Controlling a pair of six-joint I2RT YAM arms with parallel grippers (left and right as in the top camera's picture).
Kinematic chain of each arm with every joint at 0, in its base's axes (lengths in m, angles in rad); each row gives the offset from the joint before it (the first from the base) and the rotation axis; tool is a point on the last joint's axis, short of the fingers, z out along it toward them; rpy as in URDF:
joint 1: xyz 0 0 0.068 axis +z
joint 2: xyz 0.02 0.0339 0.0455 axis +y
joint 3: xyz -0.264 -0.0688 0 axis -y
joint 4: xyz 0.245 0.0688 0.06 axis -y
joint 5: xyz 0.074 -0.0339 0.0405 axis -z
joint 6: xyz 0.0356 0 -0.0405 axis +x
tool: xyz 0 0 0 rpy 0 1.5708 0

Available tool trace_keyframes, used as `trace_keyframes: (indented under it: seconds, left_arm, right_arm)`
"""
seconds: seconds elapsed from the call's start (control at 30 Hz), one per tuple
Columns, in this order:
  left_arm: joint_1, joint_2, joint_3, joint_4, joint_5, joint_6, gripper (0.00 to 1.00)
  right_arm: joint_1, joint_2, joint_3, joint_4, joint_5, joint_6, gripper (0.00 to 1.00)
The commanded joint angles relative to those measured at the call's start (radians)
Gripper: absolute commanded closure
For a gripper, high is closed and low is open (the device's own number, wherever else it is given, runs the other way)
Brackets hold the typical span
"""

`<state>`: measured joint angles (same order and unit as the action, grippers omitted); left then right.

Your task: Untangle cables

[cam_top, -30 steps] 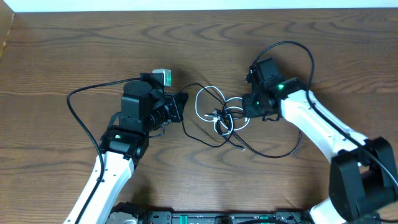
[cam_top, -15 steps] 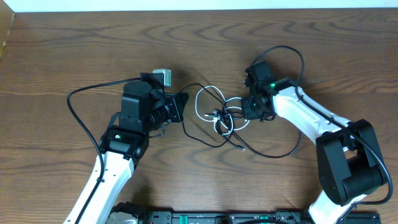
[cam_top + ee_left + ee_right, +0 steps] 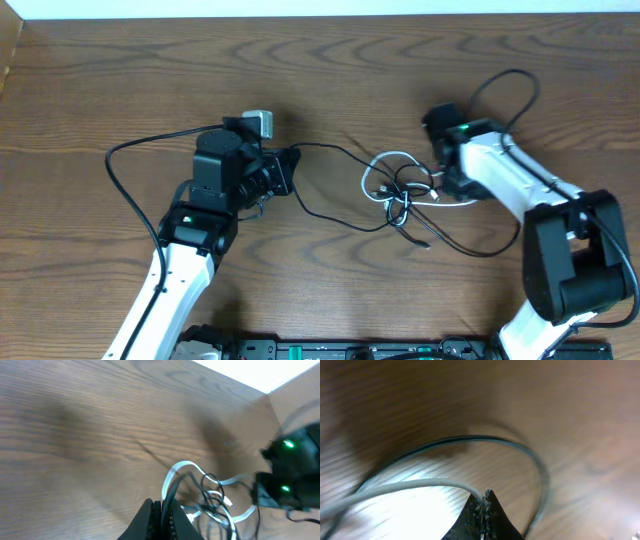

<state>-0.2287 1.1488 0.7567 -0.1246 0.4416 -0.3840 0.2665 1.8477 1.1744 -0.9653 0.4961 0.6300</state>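
Right claw [image 3: 440, 185], cables [image 3: 395, 190] seemingly in tow, farther right than before.

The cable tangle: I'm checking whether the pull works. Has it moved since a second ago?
Yes. Overhead, the cable tangle has shifted right, away from the left pincer, which kept its place, following the right pincer.

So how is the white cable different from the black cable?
The white cable curls in small loops by the right tool, which pinches it. The black cable runs in a long line over to the left tool, which pinches that one. The black cable also trails far past the bundle; the white cable stays bunched up. Both are knotted together in one tangle on the wooden table.
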Motion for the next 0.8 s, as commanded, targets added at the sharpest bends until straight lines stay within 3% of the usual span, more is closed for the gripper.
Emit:
trace_keyframes:
  seconds: [0.0, 0.47, 0.77]
  left_arm:
    - [0.085, -0.019, 0.001, 0.001, -0.035, 0.020, 0.92]
    - [0.510, -0.080, 0.001, -0.002, 0.005, 0.005, 0.92]
    - [0.623, -0.079, 0.001, -0.024, 0.071, -0.027, 0.92]
  right_arm:
    - [-0.088, 0.011, 0.009, -0.016, 0.072, 0.077, 0.99]
    - [-0.262, 0.011, 0.009, -0.030, 0.064, 0.068, 0.99]
    - [-0.331, 0.011, 0.009, -0.002, 0.006, 0.005, 0.99]
